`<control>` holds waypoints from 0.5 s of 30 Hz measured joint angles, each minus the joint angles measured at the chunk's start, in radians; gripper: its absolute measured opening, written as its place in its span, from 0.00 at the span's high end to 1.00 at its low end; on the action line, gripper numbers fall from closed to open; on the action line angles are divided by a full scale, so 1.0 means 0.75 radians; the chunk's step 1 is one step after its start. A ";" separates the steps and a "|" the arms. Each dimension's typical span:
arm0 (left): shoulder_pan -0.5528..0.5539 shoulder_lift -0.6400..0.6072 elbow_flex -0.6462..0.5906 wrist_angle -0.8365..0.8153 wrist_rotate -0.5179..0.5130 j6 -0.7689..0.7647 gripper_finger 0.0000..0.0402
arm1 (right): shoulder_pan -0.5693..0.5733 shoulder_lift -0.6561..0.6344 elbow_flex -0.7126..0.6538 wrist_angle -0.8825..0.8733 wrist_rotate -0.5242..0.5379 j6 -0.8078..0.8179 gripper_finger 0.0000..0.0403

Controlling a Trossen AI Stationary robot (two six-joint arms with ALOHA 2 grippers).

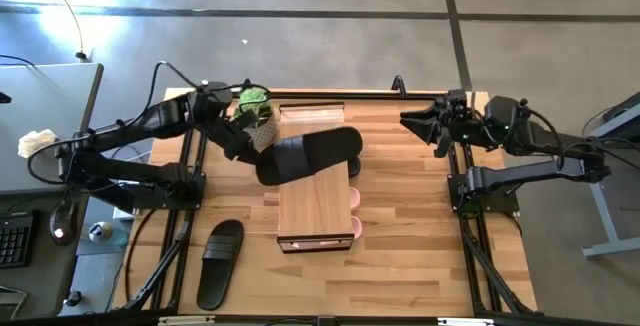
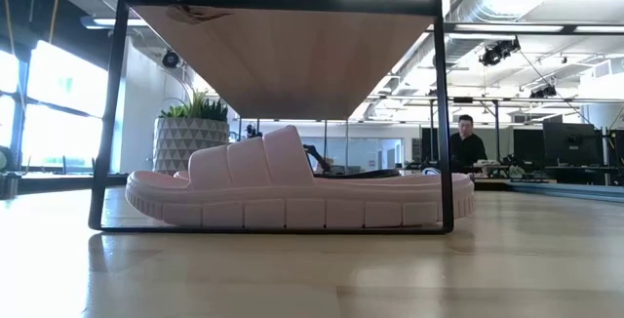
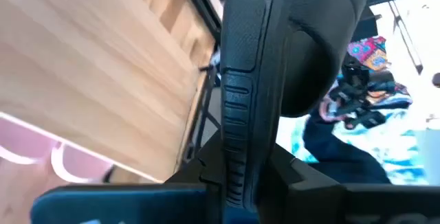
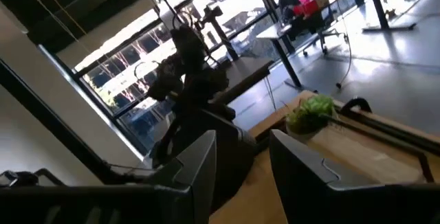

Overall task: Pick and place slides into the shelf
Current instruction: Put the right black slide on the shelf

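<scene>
My left gripper [image 1: 264,169] is shut on a black slide [image 1: 315,152] and holds it over the far end of the shelf [image 1: 315,206]. In the left wrist view that slide [image 3: 254,80] fills the middle, with the shelf's top plank [image 3: 89,66] beside it. Two pale pink slides [image 1: 355,214] sit on the lower tier, poking out at its right side; the low view shows one of them [image 2: 292,186] lying sole down under the plank [image 2: 292,55]. Another black slide [image 1: 220,262] lies flat on the table near the left front. My right gripper [image 4: 240,162] is open and raised by the far right edge. My left gripper holds the black slide by its left end [image 3: 234,176], coming from the table's left and slanting down. The slide is lifted clear and reaches right, over the shelf's far end, turned partly on its side. The slide itself hides the fingers' exact place of contact.
A potted green plant [image 1: 255,108] stands at the far edge, close behind my left arm; it also shows behind the shelf in the low view [image 2: 190,133]. Black frame posts stand at the table's sides. A person [image 2: 468,142] sits far off in the room.
</scene>
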State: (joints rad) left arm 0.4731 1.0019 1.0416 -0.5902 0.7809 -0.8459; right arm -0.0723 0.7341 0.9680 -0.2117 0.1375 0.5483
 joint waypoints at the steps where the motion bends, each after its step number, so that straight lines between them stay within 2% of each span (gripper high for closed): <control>1: 0.021 0.009 0.000 -0.014 0.038 0.001 0.92 | 0.000 0.001 0.000 -0.020 -0.016 0.014 0.69; 7: 0.098 0.119 0.001 -0.147 0.209 0.081 0.93 | 0.001 0.007 -0.001 -0.137 -0.049 0.073 0.69; 11: 0.093 0.222 0.000 -0.275 0.248 0.202 0.92 | 0.001 0.007 -0.001 -0.203 -0.074 0.110 0.69; 15: 0.094 0.314 -0.001 -0.315 0.259 0.299 0.93 | 0.001 0.007 -0.001 -0.255 -0.111 0.141 0.69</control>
State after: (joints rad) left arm 0.5434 1.2373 1.0409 -0.8265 0.9749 -0.6220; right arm -0.0719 0.7395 0.9676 -0.4032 0.0543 0.6541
